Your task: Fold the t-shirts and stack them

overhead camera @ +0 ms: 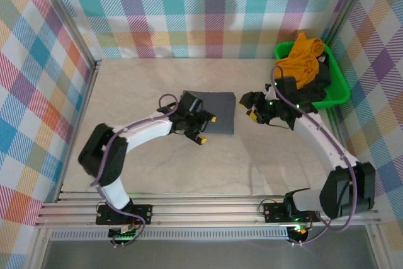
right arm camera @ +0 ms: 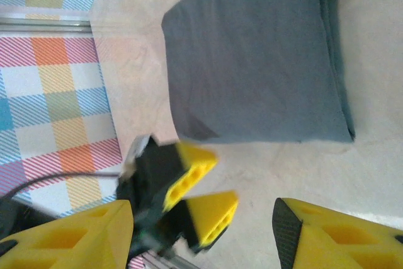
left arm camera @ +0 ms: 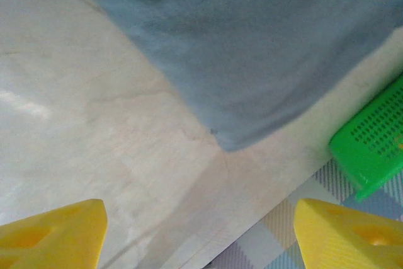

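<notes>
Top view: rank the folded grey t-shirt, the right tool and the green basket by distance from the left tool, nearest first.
1. The grey t-shirt, beside the left tool, mid-table.
2. The right tool, past the shirt's right edge.
3. The green basket, far-right corner.

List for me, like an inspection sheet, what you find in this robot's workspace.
Surface: pale marbled table, bare but for one shirt.
Job's things: slate-grey t-shirt folded flat mid-table; mustard-orange t-shirt and dark t-shirt heaped in the green basket, far right.
Clutter: nothing seen.
Grippers: left gripper open at the folded shirt's left edge; right gripper open just right of it; both empty.
Cables: purple cables run along both arms.
Surroundings: plaid walls, metal frame.
</notes>
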You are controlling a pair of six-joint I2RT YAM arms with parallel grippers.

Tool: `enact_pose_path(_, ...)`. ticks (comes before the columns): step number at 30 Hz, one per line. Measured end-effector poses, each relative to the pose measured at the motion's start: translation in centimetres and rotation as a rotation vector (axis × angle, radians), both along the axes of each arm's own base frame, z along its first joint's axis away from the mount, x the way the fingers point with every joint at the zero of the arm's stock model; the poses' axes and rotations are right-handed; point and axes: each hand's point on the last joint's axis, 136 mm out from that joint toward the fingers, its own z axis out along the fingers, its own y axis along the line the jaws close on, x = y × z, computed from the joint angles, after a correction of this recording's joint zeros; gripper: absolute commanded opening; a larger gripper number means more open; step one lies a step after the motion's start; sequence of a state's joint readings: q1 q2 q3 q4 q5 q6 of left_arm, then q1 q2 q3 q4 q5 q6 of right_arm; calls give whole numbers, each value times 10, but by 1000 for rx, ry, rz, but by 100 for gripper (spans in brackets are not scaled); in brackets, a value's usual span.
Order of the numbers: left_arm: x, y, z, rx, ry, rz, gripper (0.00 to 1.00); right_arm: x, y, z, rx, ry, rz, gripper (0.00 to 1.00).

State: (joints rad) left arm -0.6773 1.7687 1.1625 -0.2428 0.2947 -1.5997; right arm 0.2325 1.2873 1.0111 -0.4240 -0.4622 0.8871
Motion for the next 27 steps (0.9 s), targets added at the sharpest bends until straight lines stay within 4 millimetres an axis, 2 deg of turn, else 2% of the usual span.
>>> enact_pose_path(4, 13, -34, -28, -25, 32, 17, 76, -11, -2, -4, 1, 5, 2, 61)
enact_pose_path(8, 21, -61, -33, -50, 14, 14, 71, -14, -3, 7, 12, -28, 8, 61)
enact_pose_path(12, 30, -71, -41, -54, 7, 31, 49, -19, -2, 18, 31, -56, 20, 61)
enact_pose_path(15, 33, -68, -54, -29, 22, 58, 23, -21, -2, 22, 38, -62, 22, 61)
enact_pose_path(18, 39, -62, -57, -15, 15, 78, 0, -22, -5, 23, 42, -60, 15, 61)
enact_pose_path(22, 54, -46, -57, -6, -6, 102, 0, -22, -9, 22, 40, -53, 4, 61)
enact_pose_path(24, 68, -21, -56, 12, -19, 130, 0, -22, -11, 21, 39, -48, -1, 61)
enact_pose_path(27, 95, 40, -56, 68, -42, 181, 0, -22, -12, 21, 38, -43, -3, 61)
